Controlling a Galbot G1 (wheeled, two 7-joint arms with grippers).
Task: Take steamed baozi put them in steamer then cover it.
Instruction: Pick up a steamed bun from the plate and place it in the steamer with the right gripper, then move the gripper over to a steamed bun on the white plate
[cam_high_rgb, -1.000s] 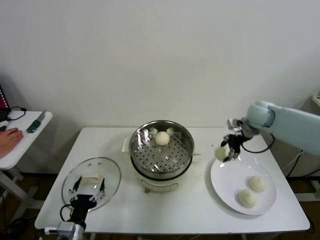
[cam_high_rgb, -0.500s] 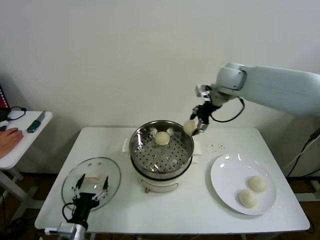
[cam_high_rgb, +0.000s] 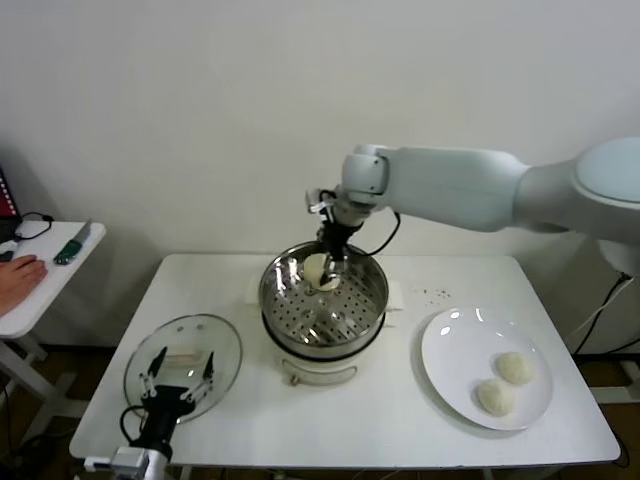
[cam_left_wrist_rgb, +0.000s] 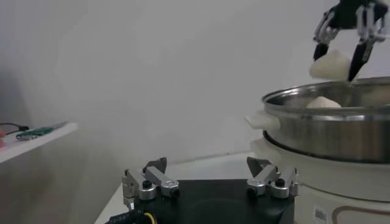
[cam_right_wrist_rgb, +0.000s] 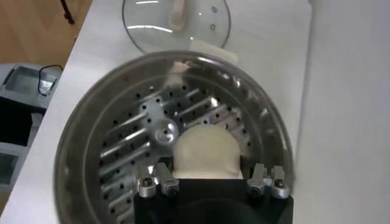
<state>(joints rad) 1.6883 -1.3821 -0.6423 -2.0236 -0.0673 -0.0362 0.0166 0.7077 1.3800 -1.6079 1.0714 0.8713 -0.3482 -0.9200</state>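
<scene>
Steamed baozi (cam_right_wrist_rgb: 205, 152), a cream-white round dough bun, clamped in right gripper (cam_high_rgb: 325, 268) directly above shiny stainless-steel steamer (cam_high_rgb: 372, 300); left gripper (cam_high_rgb: 178, 378), fingers apart, farther off

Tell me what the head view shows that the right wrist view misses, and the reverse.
Only the head view: the plate with two baozi, the idle left claw open over the cover.
Only the right wrist view: the perforated tray from straight above.
Both: the steamer, the right claw holding a baozi above it, the cover lying on the table.

Plain white wall (cam_high_rgb: 200, 120); white table (cam_high_rgb: 380, 410); small side table (cam_high_rgb: 45, 275).
</scene>
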